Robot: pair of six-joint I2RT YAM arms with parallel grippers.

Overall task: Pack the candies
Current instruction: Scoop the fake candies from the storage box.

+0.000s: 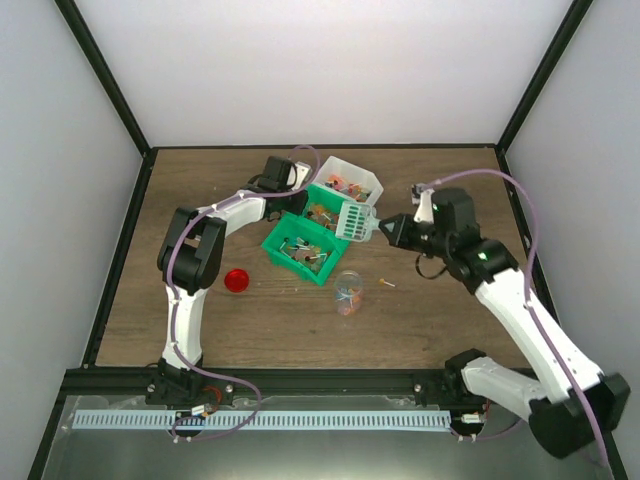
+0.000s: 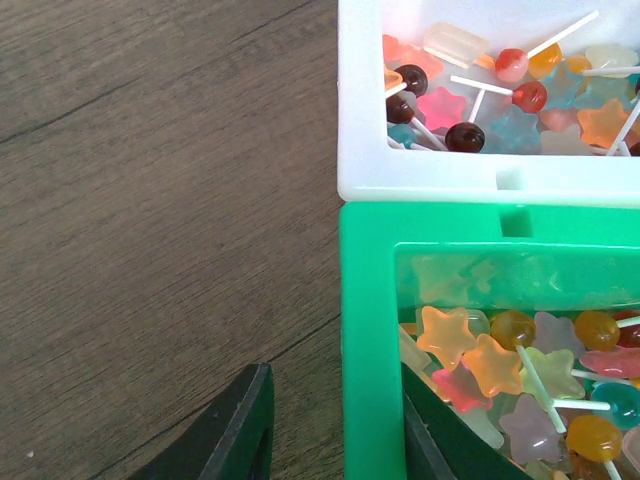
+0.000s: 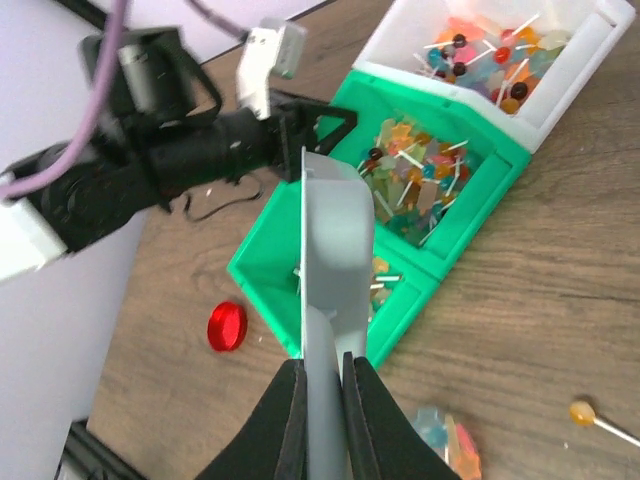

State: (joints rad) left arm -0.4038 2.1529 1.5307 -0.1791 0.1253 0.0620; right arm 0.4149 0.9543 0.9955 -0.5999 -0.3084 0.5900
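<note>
Few tiny candies (image 1: 346,300) in clear plastic jar (image 1: 348,275), most left in green plastic bin (image 2: 370,330) | my right jaws clamp pale blue-green slotted scoop (image 3: 335,230) | left jaws apart astride bin wall

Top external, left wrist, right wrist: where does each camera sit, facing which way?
Top external: above and behind the robot, looking down on the brown wooden table; left arm and right arm show.
Left wrist: looks down at the green plastic bin beside the white plastic bin; left gripper straddles the green wall.
Right wrist: looks along the pale slotted scoop, clamped in the right gripper, towards the left arm.
Shared: all three show both bins of candies.
</note>
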